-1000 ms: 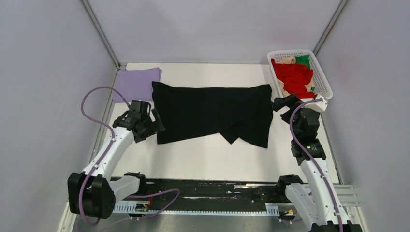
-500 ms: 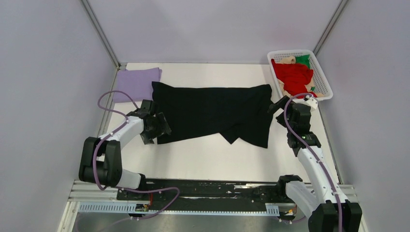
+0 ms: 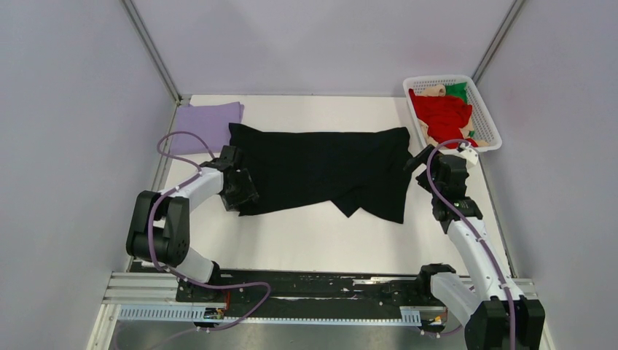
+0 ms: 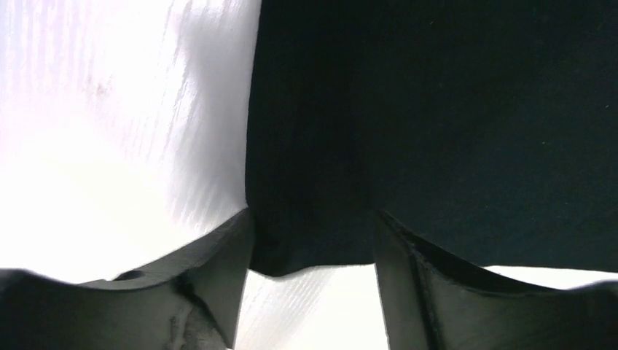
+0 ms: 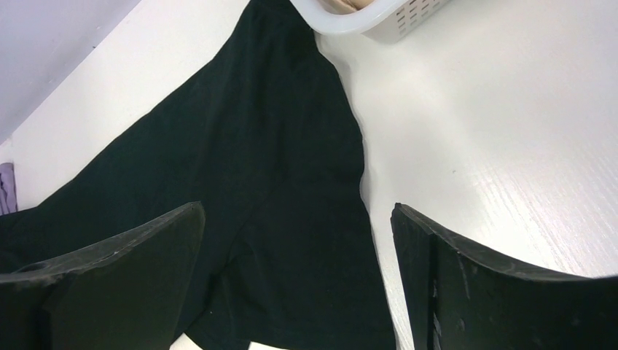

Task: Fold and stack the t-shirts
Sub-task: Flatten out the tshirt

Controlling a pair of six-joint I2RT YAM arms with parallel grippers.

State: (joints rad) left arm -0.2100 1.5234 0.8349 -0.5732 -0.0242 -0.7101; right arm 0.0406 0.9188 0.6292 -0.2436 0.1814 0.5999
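A white lattice basket (image 3: 493, 125) is set at the table's (image 3: 328, 240) far right corner, and a red t-shirt (image 3: 444, 117), a green t-shirt (image 3: 458, 90) and a beige t-shirt (image 3: 435, 90) are heaped in it. A folded lavender t-shirt (image 3: 208, 120) is laid at the far left corner, just beside the black t-shirt (image 3: 321, 171), which is spread across the middle.

The left gripper (image 3: 244, 193) is lowered at the black shirt's near left corner. Its fingers (image 4: 218, 262) are held apart, the corner lies in the gap, and no pinch is seen. The right gripper (image 3: 420, 158) is held wide open by the shirt's right edge, just short of the basket, and nothing is gripped.

The cloth between the left fingers is shown only by the left wrist view; the basket's red and green t-shirts are shown only from above.
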